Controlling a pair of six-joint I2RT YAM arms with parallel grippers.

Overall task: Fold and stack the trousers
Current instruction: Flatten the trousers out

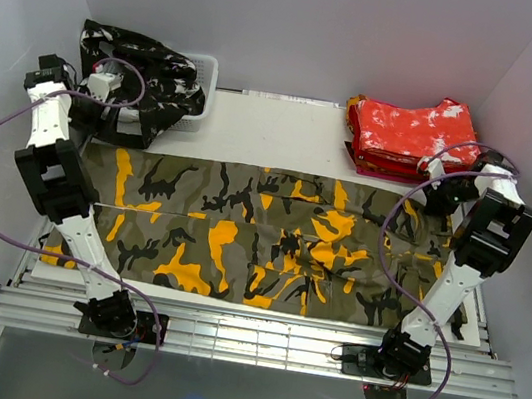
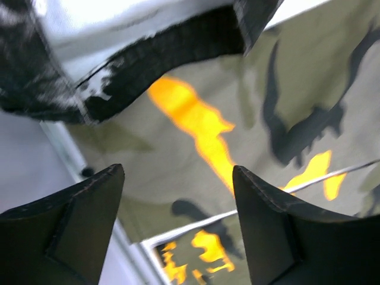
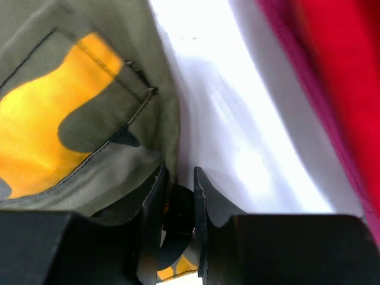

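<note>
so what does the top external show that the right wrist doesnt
Only the top view: the olive trousers spread full length, the left arm and right arm, and black-and-white trousers spilling from a bin at the far left. Only the right wrist: how the right gripper stands, fingers nearly together at the olive cloth's edge, and a stitched pocket up close. Both: olive cloth, white table, and the red trousers.

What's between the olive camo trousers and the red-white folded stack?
Bare strip of white table between the olive camouflage trousers and red-and-white trouser stack; clearest in right wrist view.
</note>
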